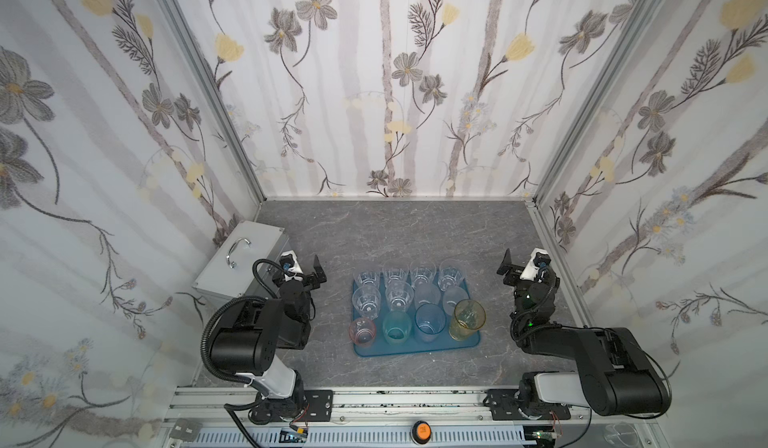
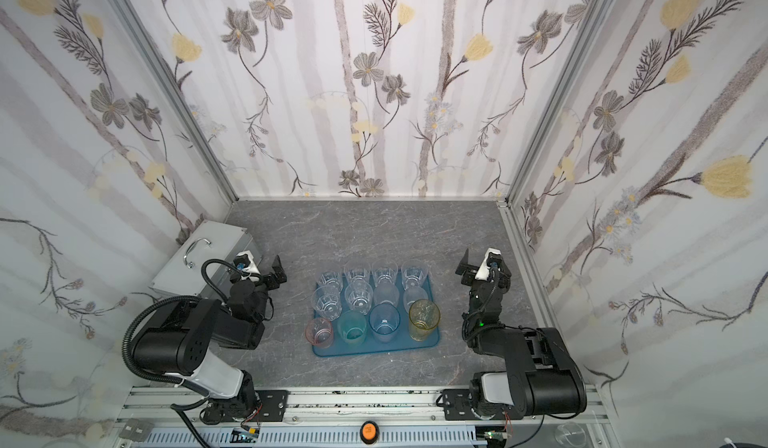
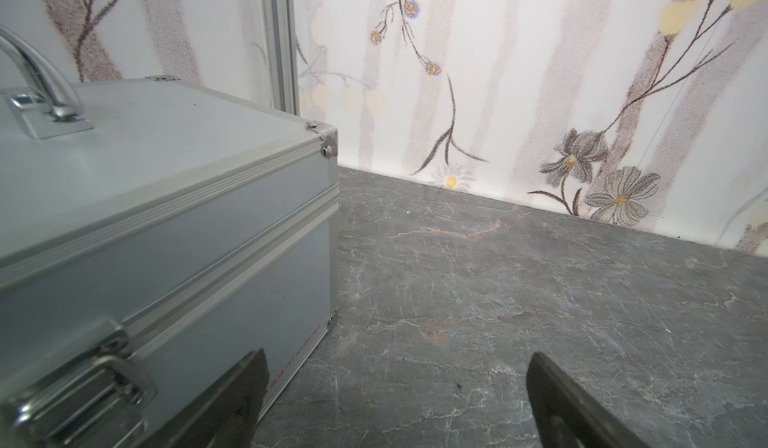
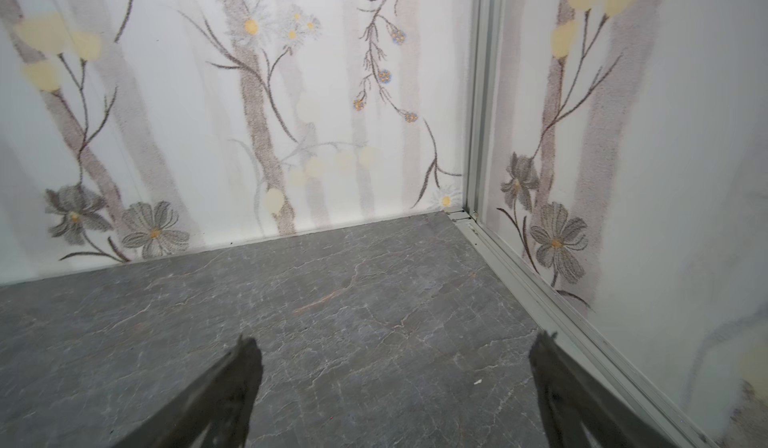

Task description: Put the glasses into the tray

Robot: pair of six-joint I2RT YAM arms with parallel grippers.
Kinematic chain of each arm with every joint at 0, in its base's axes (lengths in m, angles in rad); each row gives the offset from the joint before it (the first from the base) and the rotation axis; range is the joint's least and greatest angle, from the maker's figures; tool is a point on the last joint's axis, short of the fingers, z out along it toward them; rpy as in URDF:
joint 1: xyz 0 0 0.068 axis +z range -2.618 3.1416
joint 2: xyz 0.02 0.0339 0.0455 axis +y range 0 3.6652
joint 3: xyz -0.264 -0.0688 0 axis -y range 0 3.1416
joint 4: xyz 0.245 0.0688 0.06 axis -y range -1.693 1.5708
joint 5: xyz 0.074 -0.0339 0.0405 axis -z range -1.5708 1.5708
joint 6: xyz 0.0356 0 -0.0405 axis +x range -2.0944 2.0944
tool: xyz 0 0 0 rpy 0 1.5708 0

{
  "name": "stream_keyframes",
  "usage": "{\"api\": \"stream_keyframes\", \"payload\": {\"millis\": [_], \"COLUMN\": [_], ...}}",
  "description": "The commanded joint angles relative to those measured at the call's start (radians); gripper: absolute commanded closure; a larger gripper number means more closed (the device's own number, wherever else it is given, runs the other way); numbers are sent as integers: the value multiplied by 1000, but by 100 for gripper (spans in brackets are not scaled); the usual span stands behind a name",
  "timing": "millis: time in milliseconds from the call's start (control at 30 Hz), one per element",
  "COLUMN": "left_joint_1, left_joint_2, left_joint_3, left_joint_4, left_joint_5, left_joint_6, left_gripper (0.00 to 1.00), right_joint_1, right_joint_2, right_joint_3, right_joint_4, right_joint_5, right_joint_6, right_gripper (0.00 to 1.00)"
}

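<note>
While an aluminium rail [image 1: 395, 400] anchors two black arms on the near side of the tray [image 1: 415, 348], that teal plastic rectangle, with its rounded corners and low rim, carries all twelve glasses [image 1: 399, 296] upright in three close rows of four. Along the tray's near edge stand the smooth tinted tumblers: a pink glass [image 1: 363, 332] at the left corner, then a teal glass [image 1: 397, 327], a blue glass [image 1: 430, 323] and an amber glass [image 1: 467, 320]. The tray's middle row pairs two clear faceted glasses [image 1: 366, 302] with two frosted white glasses [image 1: 427, 296], and four more clear faceted ones line its far edge.

Under the tray, the tabletop [image 1: 395, 233] is matte dark grey, veined like marble.

Level with the tray's far row, the left claw [image 1: 316, 275] stands off the left edge with its jaws spread wide and nothing between them. The right claw [image 1: 506, 268] mirrors it off the right edge, equally wide and empty. Both are well apart from the glasses.

Out past the tray's far left corner, near the left claw, lies a brushed silver case [image 1: 220, 277] with ribbed trim, riveted corners and a curved chrome handle [image 1: 237, 250]. Wallpaper [image 1: 395, 92] of grey and pale yellow flowers, joined at the corners by aluminium posts, rises beyond the tray on three sides.
</note>
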Motion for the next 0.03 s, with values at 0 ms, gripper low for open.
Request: {"api": "stream_keyframes", "payload": {"millis": [0], "left_joint_1": [0], "left_joint_2": [2], "left_joint_3": [4], "left_joint_4": [40], "left_joint_5": [10], "left_joint_6": [8], "left_gripper": [0], "right_joint_1": [-4], "right_joint_2": [-2], "right_joint_3": [9], "right_joint_4": [27], "right_joint_5": [-15], "right_joint_6": [-25], "right_gripper": [0]}}
